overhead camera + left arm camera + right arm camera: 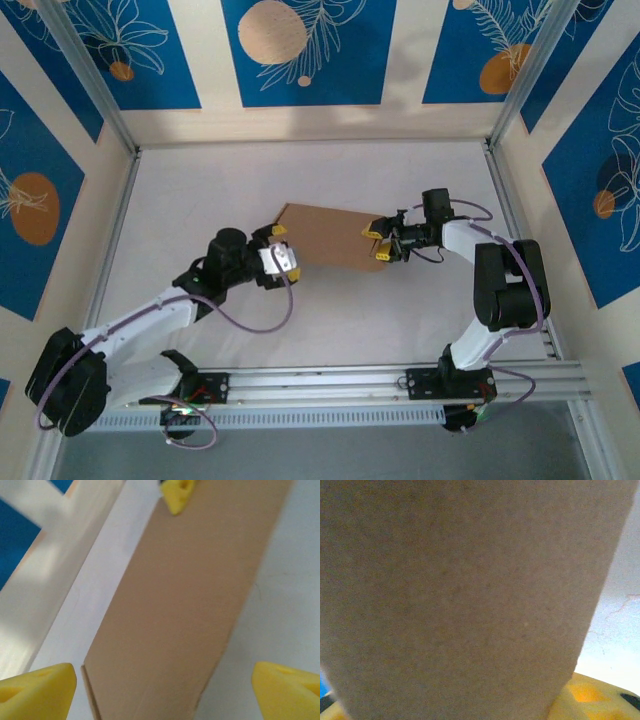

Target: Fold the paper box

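The paper box [325, 235] lies flat and brown in the middle of the white table [200, 190], turned a little askew, with 1 arm at each end. At its left end sits the left gripper [285, 251], spread wide. From the left wrist, its 2 yellow fingers [37, 690] stand far apart in the lower corners, with the end of the cardboard [190, 605] lying between them and clear of both, so nothing is held. At the right end, the right gripper [377, 244] is up against the box's edge. 1 of its yellow tips [177, 492] shows at the far end of the cardboard. From the right wrist, blurred cardboard [470, 590] sits very close over a yellow finger [585, 695]. Whether that gripper has actually clamped the edge, I cannot tell.
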You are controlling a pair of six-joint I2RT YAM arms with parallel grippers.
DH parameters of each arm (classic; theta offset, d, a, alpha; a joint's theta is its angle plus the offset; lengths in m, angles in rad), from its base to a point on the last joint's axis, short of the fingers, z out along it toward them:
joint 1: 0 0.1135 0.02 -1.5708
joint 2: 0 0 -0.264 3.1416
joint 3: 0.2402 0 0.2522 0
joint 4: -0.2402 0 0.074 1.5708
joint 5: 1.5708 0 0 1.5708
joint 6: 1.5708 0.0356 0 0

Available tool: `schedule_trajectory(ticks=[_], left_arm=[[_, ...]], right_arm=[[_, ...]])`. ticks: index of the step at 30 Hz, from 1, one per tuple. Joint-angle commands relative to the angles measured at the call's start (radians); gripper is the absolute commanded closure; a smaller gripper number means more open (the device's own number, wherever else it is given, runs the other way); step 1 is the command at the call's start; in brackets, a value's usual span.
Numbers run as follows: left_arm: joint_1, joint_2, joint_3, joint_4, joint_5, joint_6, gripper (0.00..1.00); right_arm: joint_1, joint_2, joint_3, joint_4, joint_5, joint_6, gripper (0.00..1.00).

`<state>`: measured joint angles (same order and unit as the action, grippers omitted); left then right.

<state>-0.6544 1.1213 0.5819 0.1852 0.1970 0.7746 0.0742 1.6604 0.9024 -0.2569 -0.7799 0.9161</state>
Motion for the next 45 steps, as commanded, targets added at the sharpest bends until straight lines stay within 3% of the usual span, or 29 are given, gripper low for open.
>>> schedule_trajectory(ticks=[1, 9, 16, 23, 28, 32, 36, 42, 45], left_arm=[[-0.057, 0.063, -0.024, 0.089, -0.069, 0.262, 0.09], [-0.151, 0.276, 0.0, 0.325, -0.313, 0.377, 0.06], [-0.201, 0.436, 0.033, 0.597, -0.567, 0.51, 0.17], [-0.22, 0.465, 0.053, 0.614, -0.611, 0.556, 0.4], [-0.223, 0.44, 0.062, 0.563, -0.611, 0.563, 0.44], [-0.224, 0.389, 0.097, 0.425, -0.617, 0.582, 0.44], [-0.229, 0.318, 0.158, 0.235, -0.641, 0.556, 0.46], [-0.231, 0.199, 0.313, -0.296, -0.552, 0.425, 0.47], [-0.231, 0.189, 0.435, -0.558, -0.502, 0.33, 0.48]], right_arm=[[-0.002, 0.007, 0.001, 0.028, -0.083, 0.044, 0.48], [-0.001, 0.003, -0.033, 0.101, -0.112, 0.099, 0.47], [-0.002, -0.005, -0.052, 0.139, -0.135, 0.134, 0.47], [-0.01, -0.014, -0.08, 0.164, -0.142, 0.156, 0.45], [-0.014, -0.034, -0.078, 0.14, -0.13, 0.152, 0.36], [-0.018, -0.104, -0.03, -0.049, -0.02, 0.044, 0.25], [-0.025, -0.214, 0.024, -0.272, 0.133, -0.068, 0.23], [-0.036, -0.346, 0.132, -0.535, 0.243, -0.223, 0.22], [-0.031, -0.426, 0.215, -0.633, 0.354, -0.32, 0.29]])
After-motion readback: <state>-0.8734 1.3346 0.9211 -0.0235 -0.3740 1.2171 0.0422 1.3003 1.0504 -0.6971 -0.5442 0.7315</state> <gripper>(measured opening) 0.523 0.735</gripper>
